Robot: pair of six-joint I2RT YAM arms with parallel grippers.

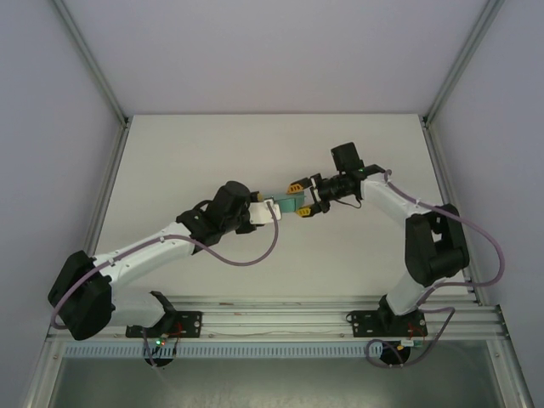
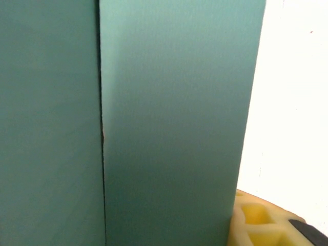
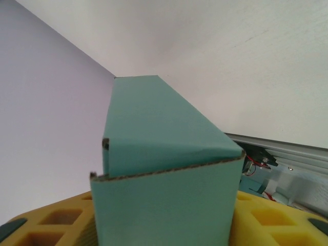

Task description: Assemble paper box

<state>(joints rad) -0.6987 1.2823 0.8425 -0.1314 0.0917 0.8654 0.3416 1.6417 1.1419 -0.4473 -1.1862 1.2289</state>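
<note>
White table (image 1: 212, 153) underneath, reached over by both arms toward the middle. Between them, seemingly off the surface, teal paper box (image 1: 290, 204), long axis left to right, probably so each end faces an arm. Across its right end, right gripper (image 1: 300, 199) opening, yellow pads (image 3: 266, 220) on both sides, to let it go. At its left end, left gripper (image 1: 276, 208), one yellow finger (image 2: 256, 220) against the card; grasping or merely touching, cannot tell. Thin seam (image 2: 102, 133) between two panels, nearly closed.

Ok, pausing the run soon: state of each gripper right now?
Left gripper: beside the paper box; grip cannot be told.
Right gripper: straddles the paper box; grip cannot be told.
</note>
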